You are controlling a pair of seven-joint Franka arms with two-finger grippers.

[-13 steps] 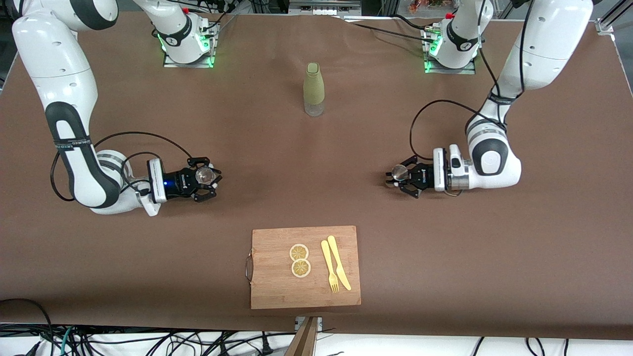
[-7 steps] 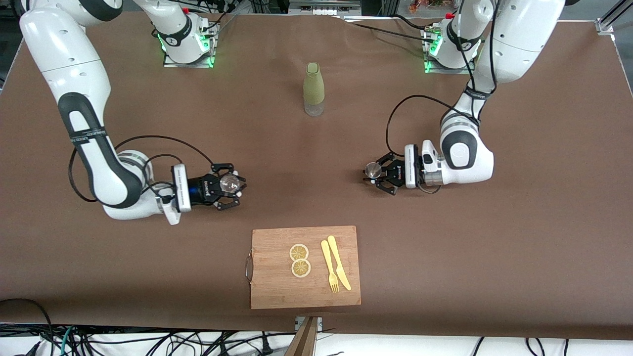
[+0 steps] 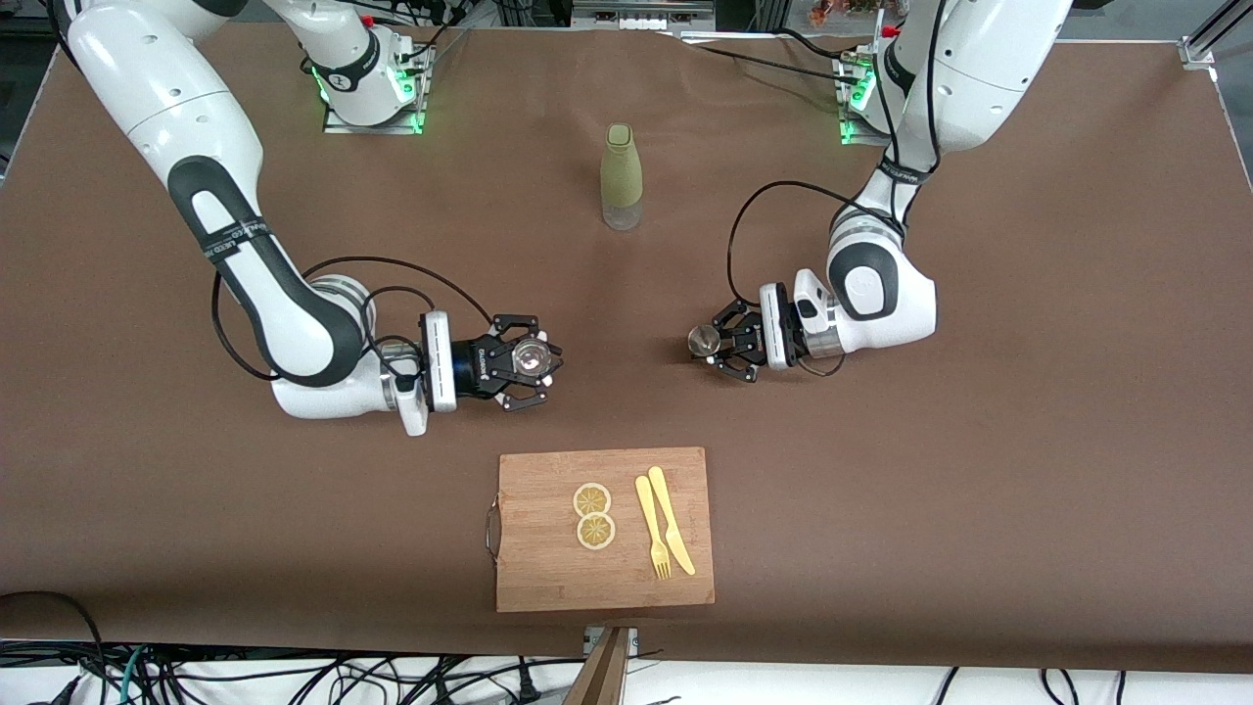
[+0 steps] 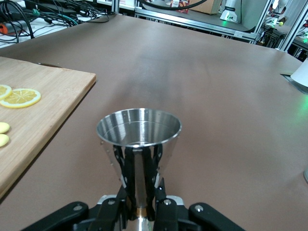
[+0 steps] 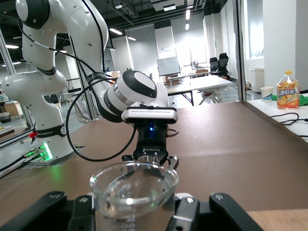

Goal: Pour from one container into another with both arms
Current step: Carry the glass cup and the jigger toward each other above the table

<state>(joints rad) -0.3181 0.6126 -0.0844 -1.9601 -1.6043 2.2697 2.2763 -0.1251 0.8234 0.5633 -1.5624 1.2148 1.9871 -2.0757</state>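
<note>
Grippers face each other over the mid-table, each holding a cup

Fingers of the left gripper [image 3: 707, 343] are clamped on the stem of a small metal cup [image 3: 701, 340], a steel cone that stands upright with its mouth open to the ceiling, as the left wrist view shows [image 4: 138, 129]. The right gripper [image 3: 533, 360] is closed around a clear glass cup [image 3: 532, 356], also upright; the right wrist view shows its rim and bowl [image 5: 134, 188] between the black fingers [image 5: 192, 211], with the left gripper [image 5: 150, 155] straight ahead.

Both grippers are over the brown table [image 3: 1028, 441], the right one higher than the left, pointing toward one another with a bare stretch of table between the two cups. The right arm [image 3: 235, 245] bends down from its base at its end of the table; the left arm [image 3: 881, 284] does likewise from its own end.

A green bottle [image 3: 621, 176] stands upright between the two bases, farther from the front camera than both cups. Nearer that camera lies a wooden cutting board [image 3: 604, 578] with a metal handle. On it rest two lemon slices [image 3: 593, 515], touching each other, and just beside them a yellow fork [image 3: 652, 529] and a yellow knife [image 3: 672, 519] side by side.
</note>
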